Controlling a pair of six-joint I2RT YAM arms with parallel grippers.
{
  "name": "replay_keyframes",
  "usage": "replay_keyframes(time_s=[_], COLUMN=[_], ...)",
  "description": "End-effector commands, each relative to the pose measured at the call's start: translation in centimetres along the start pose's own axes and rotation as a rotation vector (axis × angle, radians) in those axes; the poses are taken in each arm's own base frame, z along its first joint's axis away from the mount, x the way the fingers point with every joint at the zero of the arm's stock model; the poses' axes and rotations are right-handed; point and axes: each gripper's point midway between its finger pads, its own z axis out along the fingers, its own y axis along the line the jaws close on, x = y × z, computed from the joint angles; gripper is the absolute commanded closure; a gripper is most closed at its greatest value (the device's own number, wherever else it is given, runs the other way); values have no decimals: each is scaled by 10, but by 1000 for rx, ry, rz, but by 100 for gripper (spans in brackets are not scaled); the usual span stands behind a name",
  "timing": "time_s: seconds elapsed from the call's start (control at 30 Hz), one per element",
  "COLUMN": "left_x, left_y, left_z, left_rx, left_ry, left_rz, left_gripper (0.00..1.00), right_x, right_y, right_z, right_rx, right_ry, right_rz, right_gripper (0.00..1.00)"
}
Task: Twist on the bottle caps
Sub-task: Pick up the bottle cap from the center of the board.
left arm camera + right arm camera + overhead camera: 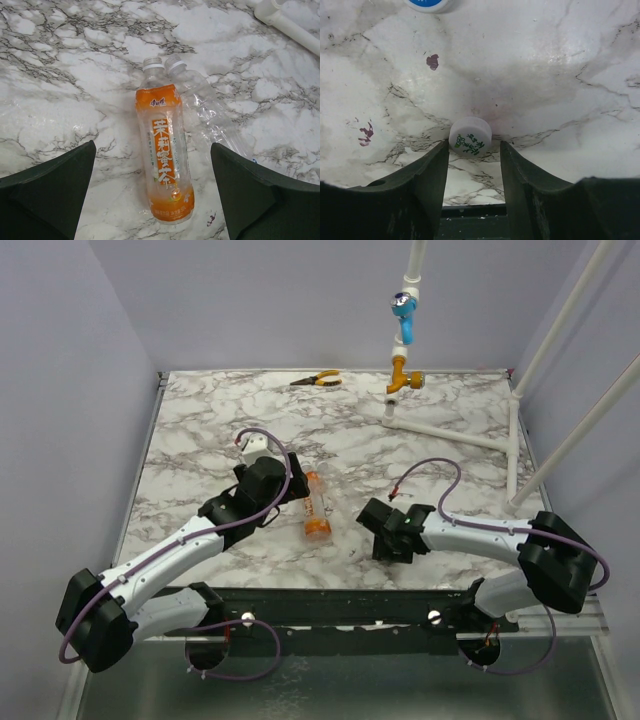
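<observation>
The left gripper (pixel 152 146) hangs over the marble table (pixel 200 430) with its fingers (pixel 55 190) spread wide and gripping nothing. In its wrist view the two dark pads sit at 8 and 4 o'clock, and the orange-labelled bottle (pixel 164 155) lies flat on the marble between them. The bottle's open neck points to 12 o'clock and its base to 6, clear of both pads. A second, clear bottle (pixel 210 115) lies against its right side, fanned out toward 5 o'clock from the neck, its neck also bare and just beside the first neck. From above, the orange-labelled bottle shows at about 4 o'clock of the left gripper, just beside it. The right gripper (pixel 473 145) is low over the marble, well off at 3 o'clock of the bottles. Its jaws are partly parted and straddle the white cap (pixel 470 137), which has green print on its top. The cap rests flat on the table right at the fingertips. The left tip looks to be touching it and a thin gap shows on the other side, so it is bracketed and not pinched. The blue cap (pixel 427 4) lies further out at 11 o'clock, cut by the top edge of that view. Far back on the table lie orange-handled pliers (pixel 318 380) at 12 o'clock and a white pipe (pixel 450 432) at 1 o'clock.
</observation>
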Motion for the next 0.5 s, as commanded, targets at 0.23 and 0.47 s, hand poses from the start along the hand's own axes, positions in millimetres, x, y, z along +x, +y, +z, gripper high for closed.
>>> replay_keyframes(time_s=[0.23,0.47], left_x=[20,43], left_y=[25,37], left_z=[12,21], left_rx=[-102,-137], left_ry=[26,60], left_rz=[-6,-31], left_gripper=[1,1], right_x=[-8,-14], right_y=[2,3], right_z=[13,10], right_rx=[28,41], right_ry=[-51,-68], right_rz=[-30,-45], right_gripper=[59,64])
